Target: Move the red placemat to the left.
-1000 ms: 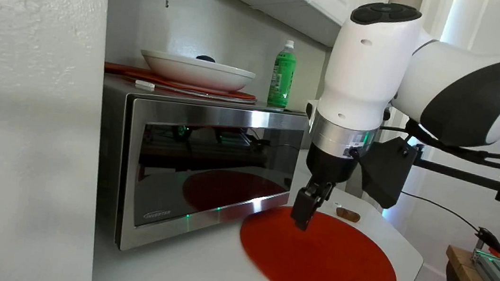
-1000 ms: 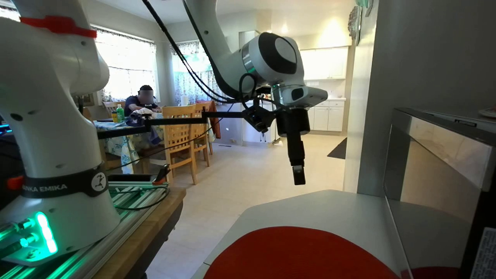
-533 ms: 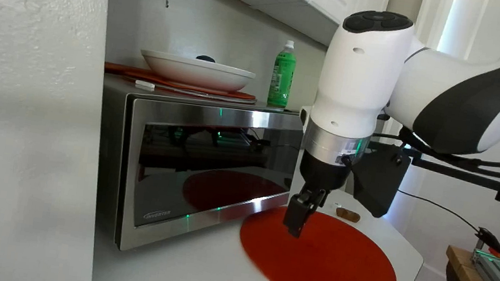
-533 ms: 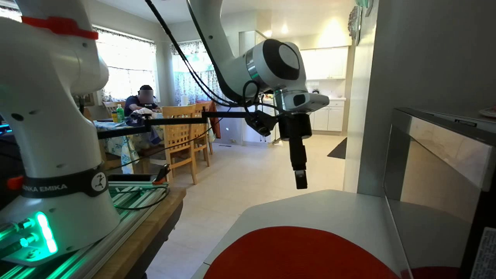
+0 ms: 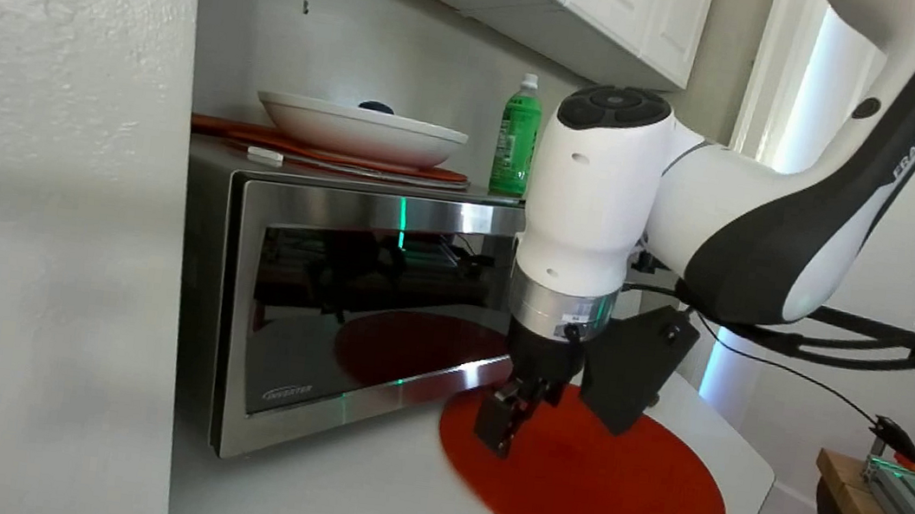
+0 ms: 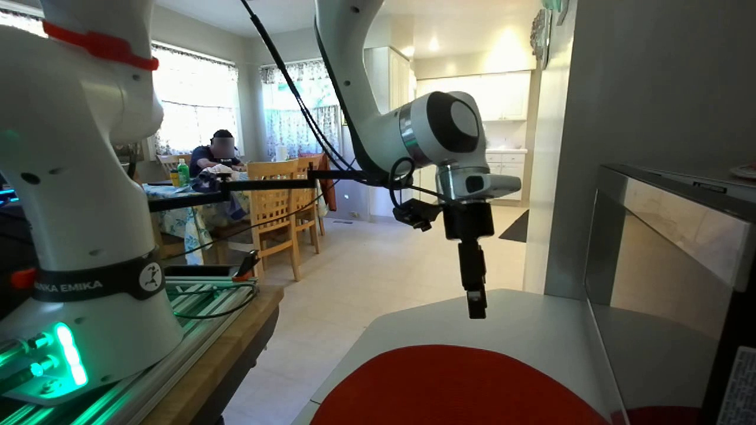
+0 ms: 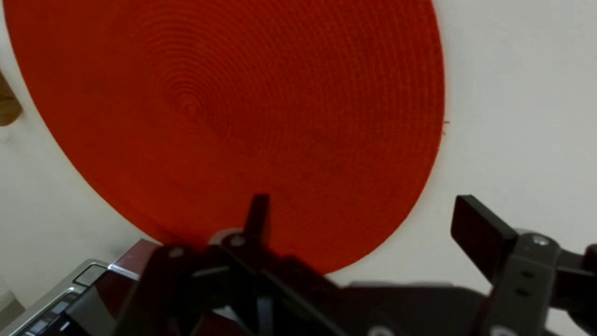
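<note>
Your gripper, fingers spread wide above the table, your red placemat flat on it, round, concentrically ribbed, at ten o'clock from the gripper in the wrist view

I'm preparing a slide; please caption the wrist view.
Edge of a round red placemat showing between the jaws of an open gripper, with part of a microwave at lower left.

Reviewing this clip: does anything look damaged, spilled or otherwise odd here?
One small thing: in the wrist view, loose red threads stick out past the edge of the red placemat, over the white tabletop. They look odd because its visible edge is otherwise smooth; possibly slight fraying. Nothing else stands out.
</note>
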Controlling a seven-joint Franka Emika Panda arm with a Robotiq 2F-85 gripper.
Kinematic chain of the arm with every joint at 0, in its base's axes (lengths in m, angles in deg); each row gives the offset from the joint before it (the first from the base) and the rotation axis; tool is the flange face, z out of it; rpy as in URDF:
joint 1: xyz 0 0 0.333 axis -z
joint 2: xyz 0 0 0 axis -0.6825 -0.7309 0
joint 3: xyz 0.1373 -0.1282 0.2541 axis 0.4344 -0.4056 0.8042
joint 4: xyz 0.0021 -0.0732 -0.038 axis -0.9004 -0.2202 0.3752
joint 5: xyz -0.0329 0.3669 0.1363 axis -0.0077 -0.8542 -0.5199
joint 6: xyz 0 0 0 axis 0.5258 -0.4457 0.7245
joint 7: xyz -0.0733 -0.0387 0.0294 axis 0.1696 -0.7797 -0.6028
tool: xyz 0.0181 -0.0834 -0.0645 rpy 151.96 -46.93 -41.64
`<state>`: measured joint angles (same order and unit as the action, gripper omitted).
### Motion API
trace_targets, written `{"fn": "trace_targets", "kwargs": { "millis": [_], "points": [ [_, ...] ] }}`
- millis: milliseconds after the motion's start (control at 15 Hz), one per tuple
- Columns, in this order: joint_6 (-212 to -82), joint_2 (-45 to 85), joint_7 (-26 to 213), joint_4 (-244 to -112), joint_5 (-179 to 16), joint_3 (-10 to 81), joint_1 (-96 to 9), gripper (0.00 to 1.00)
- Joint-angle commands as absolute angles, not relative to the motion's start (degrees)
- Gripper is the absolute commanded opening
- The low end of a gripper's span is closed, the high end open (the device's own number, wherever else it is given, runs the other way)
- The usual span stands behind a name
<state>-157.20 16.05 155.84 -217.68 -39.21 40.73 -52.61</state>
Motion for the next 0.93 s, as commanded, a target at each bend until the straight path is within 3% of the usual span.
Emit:
{"fn": "trace_targets", "kwargs": {
  "millis": [0,867],
  "points": [
    [-159.02,11.75,158.94,-213.39,-37.42,37.96,-54.91,1.00],
    [-153.57,0.72,157.10,-204.02,-43.61,36.57,-58.73,1.00]
  ]
}}
